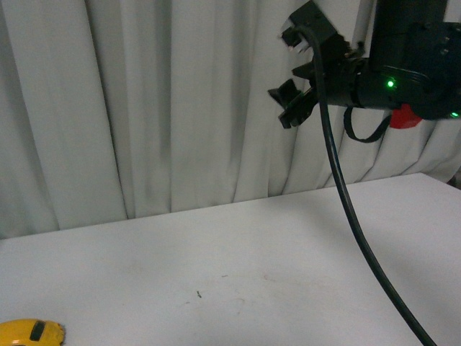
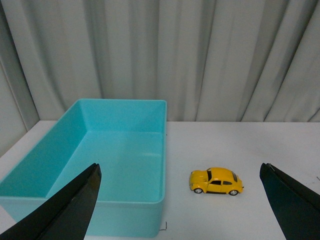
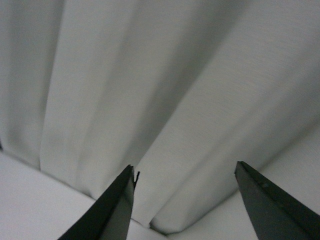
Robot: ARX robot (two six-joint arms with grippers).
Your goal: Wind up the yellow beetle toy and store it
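Observation:
The yellow beetle toy (image 2: 216,181) stands on its wheels on the white table, side-on in the left wrist view, just beside a teal box (image 2: 115,150). My left gripper (image 2: 180,200) is open, with the toy some way ahead between its wide-spread fingers (image 2: 70,207). The front view catches only a yellow sliver of the toy (image 1: 30,332) at the bottom left corner. My right gripper (image 1: 299,68) hangs high in the air at the upper right, open and empty. In the right wrist view its dark fingers (image 3: 112,210) frame curtain and some of the white table.
The teal box is an open rectangular bin, empty inside. A white curtain (image 1: 158,108) hangs behind the table (image 1: 252,274). A black cable (image 1: 346,194) drops from the right arm down across the table's right side.

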